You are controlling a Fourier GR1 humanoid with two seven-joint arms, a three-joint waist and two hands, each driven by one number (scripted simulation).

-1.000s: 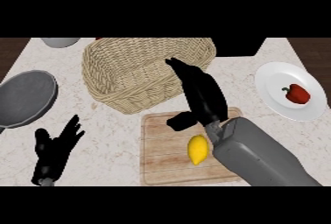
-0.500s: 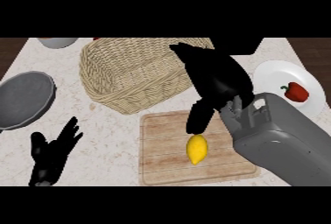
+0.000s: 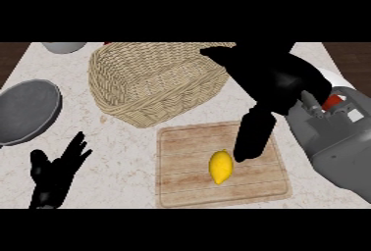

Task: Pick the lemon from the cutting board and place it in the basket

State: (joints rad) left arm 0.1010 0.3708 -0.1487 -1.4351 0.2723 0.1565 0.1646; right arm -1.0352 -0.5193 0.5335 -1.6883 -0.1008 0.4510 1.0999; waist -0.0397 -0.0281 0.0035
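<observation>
On the cutting board (image 3: 181, 184) lies the lemon (image 3: 221, 166). At its 1 o'clock, just beside it, hangs the right robot hand (image 3: 279, 81), fingers straight and pressed together. At the board's 11 o'clock stands the basket (image 3: 156, 83). At 8 o'clock the left robot hand (image 3: 54, 174) rests with fingers spread.

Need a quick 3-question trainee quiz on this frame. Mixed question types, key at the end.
1. What does the lemon lie on?
2. Which hand is over the cutting board? A) left hand B) right hand C) both
3. True or false: the right hand's fingers are curled round the lemon.

Key
1. The cutting board.
2. B. The right hand's thumb points down beside the lemon; the left hand rests open at the lower left, off the board.
3. False. Its fingers are straight and the lemon lies ungrasped.
</observation>
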